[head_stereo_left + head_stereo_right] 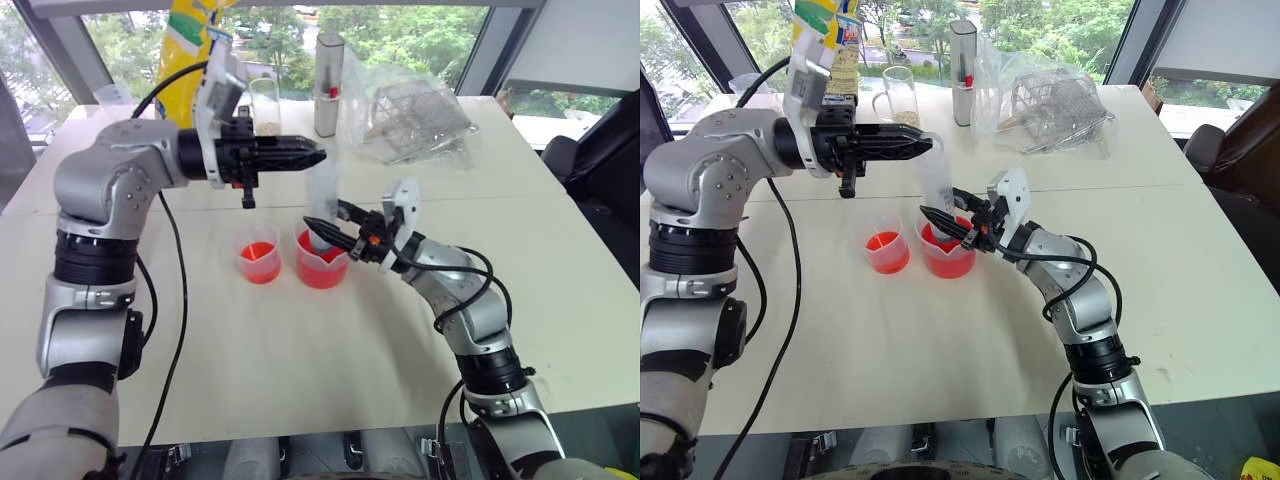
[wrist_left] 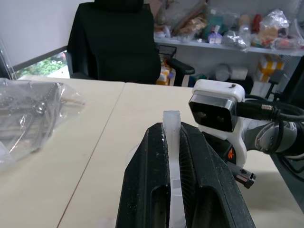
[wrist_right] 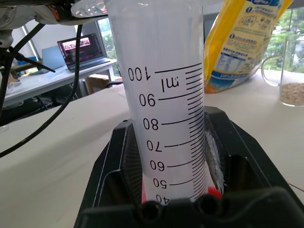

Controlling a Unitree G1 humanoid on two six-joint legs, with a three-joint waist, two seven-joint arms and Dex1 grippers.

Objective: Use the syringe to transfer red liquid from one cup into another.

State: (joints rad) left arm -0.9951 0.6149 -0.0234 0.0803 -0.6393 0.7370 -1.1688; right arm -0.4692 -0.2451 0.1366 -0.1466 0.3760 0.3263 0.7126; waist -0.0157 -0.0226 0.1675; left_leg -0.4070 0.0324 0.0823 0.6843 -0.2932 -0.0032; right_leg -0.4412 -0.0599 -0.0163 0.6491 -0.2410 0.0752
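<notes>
Left eye view shows the syringe [image 1: 322, 205] standing nearly upright with its lower end inside the larger spouted cup [image 1: 322, 260], which holds red liquid [image 1: 320, 268]. The right gripper [image 1: 322, 225] is clamped around the barrel low down, just above the cup's rim. The left gripper [image 1: 310, 156] reaches level from the left, its fingers pinched on the white plunger top above the barrel. The smaller cup [image 1: 259, 254] stands just left of the larger one, also holding red liquid, on the pale table [image 1: 300, 350].
</notes>
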